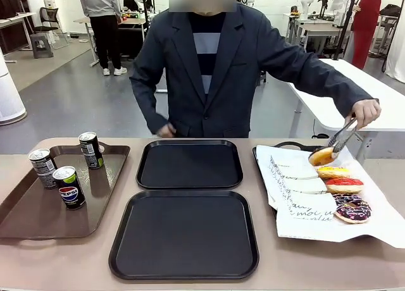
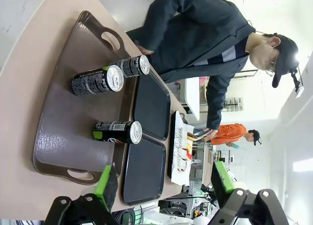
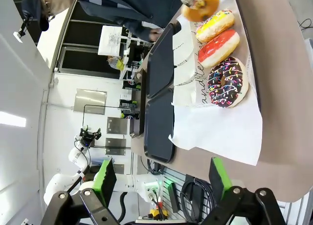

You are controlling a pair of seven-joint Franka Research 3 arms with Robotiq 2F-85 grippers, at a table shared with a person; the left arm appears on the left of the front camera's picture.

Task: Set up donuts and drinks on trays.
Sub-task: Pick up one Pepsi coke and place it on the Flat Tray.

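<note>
Jaws wide apart on left gripper (image 2: 164, 183) and right gripper (image 3: 162, 181), nothing gripped. Drinks (image 1: 69, 187) well beyond left fingers: three slim cans upright on brown tray (image 1: 31, 209), one Pepsi, two grey-black. Donuts (image 1: 343, 185) well beyond right fingers on white paper (image 1: 297, 209): yellow, red, chocolate-sprinkle in row. Fourth, golden, held off paper in tongs (image 1: 342, 136) by person's hand (image 1: 367, 112). Two black trays (image 1: 183, 234) mid-table, one behind other, between cans and donuts. Person (image 1: 209, 63) standing at far side, dark jacket.

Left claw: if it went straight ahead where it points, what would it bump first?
Probably the near black tray, right beside the Pepsi can on the brown tray, though depth is hard to tell.
</note>
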